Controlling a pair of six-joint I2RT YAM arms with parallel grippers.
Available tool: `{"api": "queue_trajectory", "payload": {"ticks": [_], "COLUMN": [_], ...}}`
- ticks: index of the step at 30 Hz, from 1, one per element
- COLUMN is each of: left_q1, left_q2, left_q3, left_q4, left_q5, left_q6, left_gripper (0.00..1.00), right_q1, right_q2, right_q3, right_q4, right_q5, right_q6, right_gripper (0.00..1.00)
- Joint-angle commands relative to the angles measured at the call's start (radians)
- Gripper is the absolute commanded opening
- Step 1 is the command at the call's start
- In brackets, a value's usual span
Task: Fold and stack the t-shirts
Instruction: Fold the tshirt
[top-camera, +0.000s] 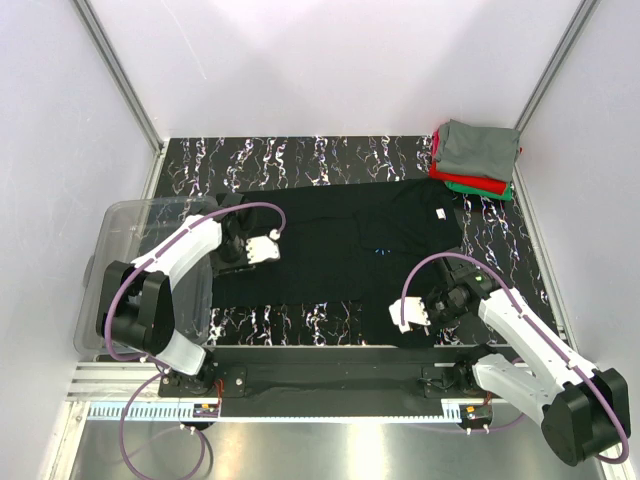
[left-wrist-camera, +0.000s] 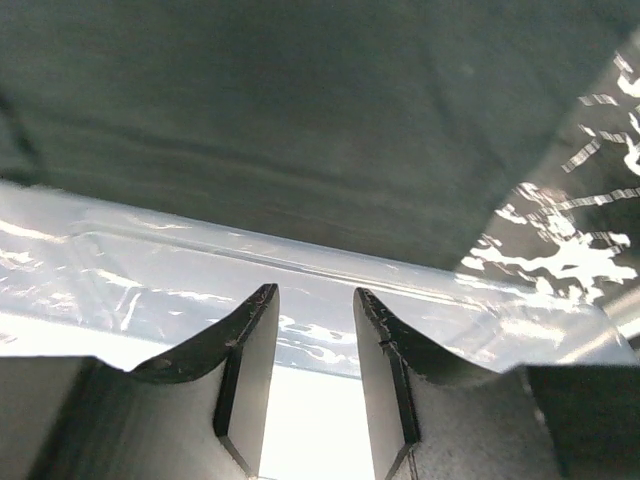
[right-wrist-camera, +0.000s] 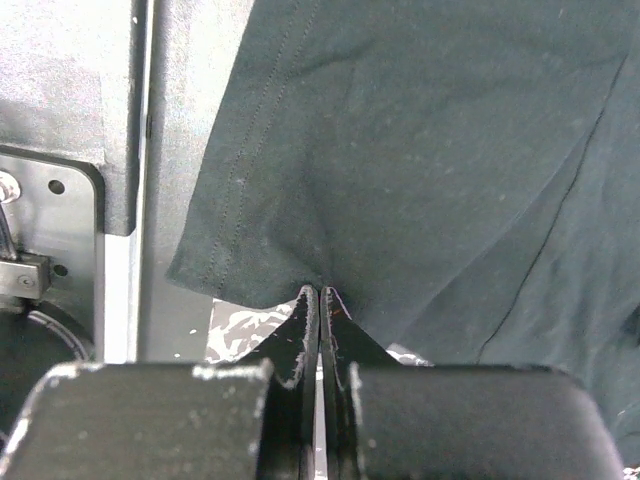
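Black t-shirt (right-wrist-camera: 420, 150) hem edge lies pinched in the right pincer (right-wrist-camera: 319, 300); left pincer (left-wrist-camera: 315, 340) spread beside it.

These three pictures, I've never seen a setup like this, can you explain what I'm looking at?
Two white robot arms are bolted at the near edge of a dark marbled table. One picture looks down from above; the other two come from cameras on each wrist. A black t-shirt lies spread flat. Folded grey, red and green shirts sit stacked in the far right corner, and a clear plastic bin stands on the left. The right gripper has its fingers pinched shut on the black shirt's near edge. The left gripper has its fingers apart, holding nothing, by the bin's rim.
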Motion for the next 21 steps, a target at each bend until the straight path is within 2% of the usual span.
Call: {"api": "queue_trajectory", "payload": {"ticks": [1,13,21], "left_q1": [-0.003,-0.058,-0.103], "left_q2": [0.026,0.118,0.089], "left_q3": [-0.013,-0.059,-0.108], "left_q4": [-0.064,-0.109,-0.116], "left_q5": [0.016,-0.045,-0.033], "left_q6": [0.063,0.109,0.110], "left_gripper": [0.41,0.46,0.49], "right_q1": [0.009,-0.021,-0.204], "right_q2": [-0.007,-0.041,0.107], "right_q3": [0.021,0.012,0.107], "right_q4": [-0.012,0.001,0.047], "right_q5": [0.055,0.117,0.054], "right_q6": [0.096,0.178,0.263], "right_gripper": [0.00,0.00,0.00]}}
